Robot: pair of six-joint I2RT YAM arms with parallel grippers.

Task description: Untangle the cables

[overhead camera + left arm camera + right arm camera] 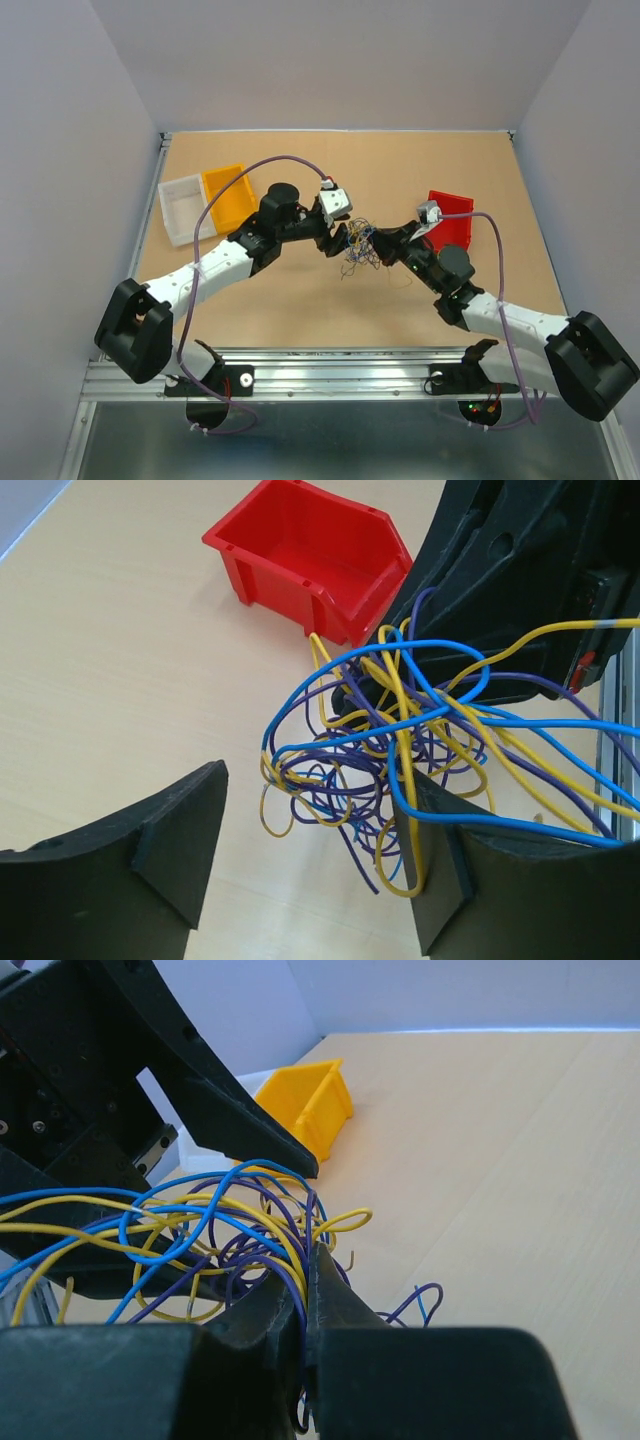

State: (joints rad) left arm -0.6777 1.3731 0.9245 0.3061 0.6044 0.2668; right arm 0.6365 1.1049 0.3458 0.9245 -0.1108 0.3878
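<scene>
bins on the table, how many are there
3: a white bin at the far left, an orange bin beside it, and a red bin on the right, partly behind the right arm. No others show.

Readable text, labels, brands, numbers, signs: none in any of the three views.
</scene>
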